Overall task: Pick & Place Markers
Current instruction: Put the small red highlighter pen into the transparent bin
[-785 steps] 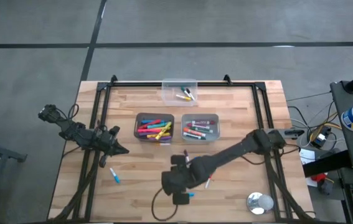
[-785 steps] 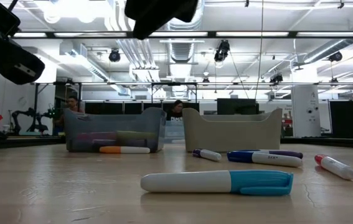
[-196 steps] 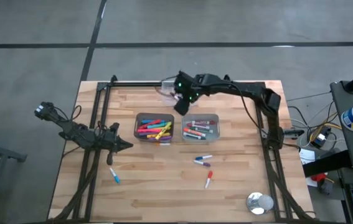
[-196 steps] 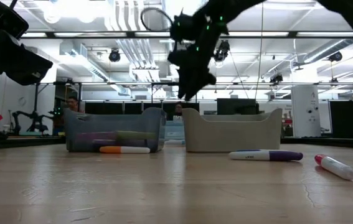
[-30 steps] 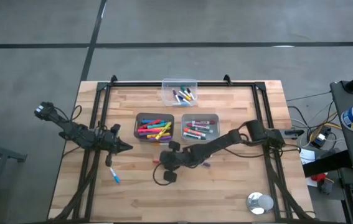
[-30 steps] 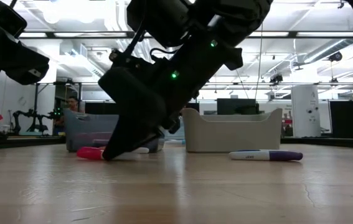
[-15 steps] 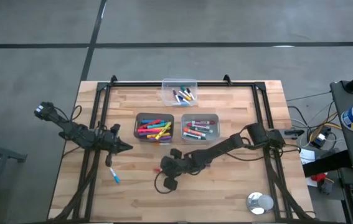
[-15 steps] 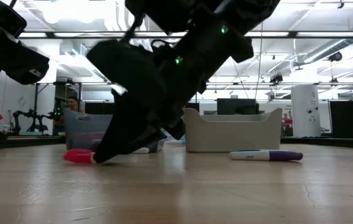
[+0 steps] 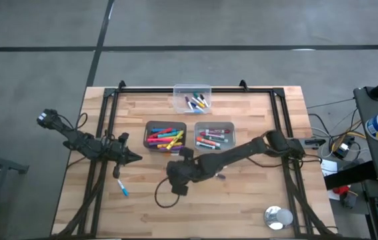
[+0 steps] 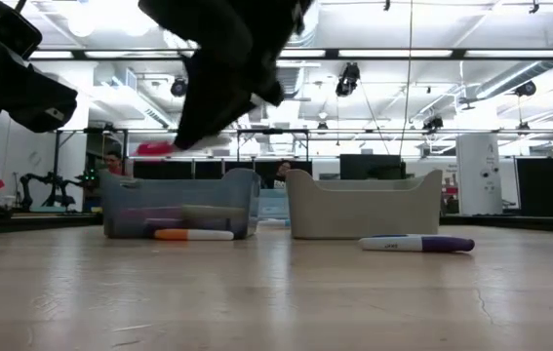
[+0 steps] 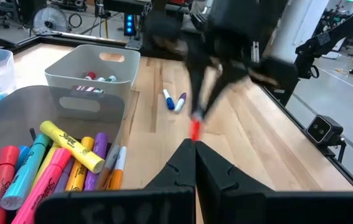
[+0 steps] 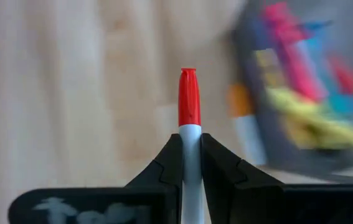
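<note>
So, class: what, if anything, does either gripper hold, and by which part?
The right gripper pinches a red-capped marker by its white barrel, the cap sticking out. The left gripper is shut on nothing.

You look straight down on the whole surface [image 9: 255, 200], level across it from board height, closely past each wrist's pincer, all views sharing the bins [image 9: 166, 136], perhaps blurrily at right.

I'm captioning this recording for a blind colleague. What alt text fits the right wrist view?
The right gripper is shut on a red-capped marker with a white barrel, its cap pointing away from the camera. Beyond it lie the wooden table and, blurred, a bin of colourful markers.
</note>
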Motion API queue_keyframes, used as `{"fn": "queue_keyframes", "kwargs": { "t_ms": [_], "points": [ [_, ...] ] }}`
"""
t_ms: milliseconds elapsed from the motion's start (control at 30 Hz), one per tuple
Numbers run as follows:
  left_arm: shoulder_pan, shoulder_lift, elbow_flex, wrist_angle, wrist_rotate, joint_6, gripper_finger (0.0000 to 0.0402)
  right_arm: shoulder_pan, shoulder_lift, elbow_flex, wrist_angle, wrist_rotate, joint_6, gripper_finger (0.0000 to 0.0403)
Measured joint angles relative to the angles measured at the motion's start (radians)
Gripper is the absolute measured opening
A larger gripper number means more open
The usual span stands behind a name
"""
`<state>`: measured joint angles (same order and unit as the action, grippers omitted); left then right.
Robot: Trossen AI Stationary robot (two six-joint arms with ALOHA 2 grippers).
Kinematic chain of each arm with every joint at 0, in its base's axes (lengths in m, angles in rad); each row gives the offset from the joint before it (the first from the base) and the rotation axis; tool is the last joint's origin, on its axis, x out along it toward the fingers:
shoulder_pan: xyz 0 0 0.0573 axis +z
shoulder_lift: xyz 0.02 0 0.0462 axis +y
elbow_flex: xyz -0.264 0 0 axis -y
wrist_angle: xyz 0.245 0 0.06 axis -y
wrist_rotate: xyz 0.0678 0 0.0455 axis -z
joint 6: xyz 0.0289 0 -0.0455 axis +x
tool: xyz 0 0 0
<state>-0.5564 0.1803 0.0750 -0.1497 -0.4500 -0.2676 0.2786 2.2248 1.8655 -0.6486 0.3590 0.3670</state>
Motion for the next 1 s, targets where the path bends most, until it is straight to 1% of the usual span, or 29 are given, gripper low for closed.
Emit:
{"fn": "queue_keyframes", "kwargs": {
  "t_ms": [133,267,367,500,600,867,1000],
  "points": [
    [0.0,0.0,0.0,0.0,0.0,0.0,0.0,-0.04,-0.003,0.101,-0.172,0.13,-0.028,0.0029],
    [0.0,0.0,0.0,0.0,0.0,0.0,0.0,-0.091,-0.003,0.172,-0.283,0.249,-0.057,0.0029],
    [0.0,0.0,0.0,0.0,0.0,0.0,0.0,-0.148,-0.006,0.203,-0.332,0.291,-0.074,0.0029],
    [0.0,0.0,0.0,0.0,0.0,-0.001,0.0,-0.245,-0.006,0.196,-0.34,0.297,-0.099,0.0029],
    [0.0,0.0,0.0,0.0,0.0,-0.001,0.0,-0.319,-0.002,0.184,-0.34,0.28,-0.129,0.0029],
    [0.0,0.0,0.0,0.0,0.0,-0.001,0.0,-0.537,0.013,0.174,-0.317,0.094,-0.202,0.003],
    [0.0,0.0,0.0,0.0,0.0,0.001,0.0,-0.627,0.013,0.174,-0.295,0.006,-0.189,0.0046]
  ]
}}
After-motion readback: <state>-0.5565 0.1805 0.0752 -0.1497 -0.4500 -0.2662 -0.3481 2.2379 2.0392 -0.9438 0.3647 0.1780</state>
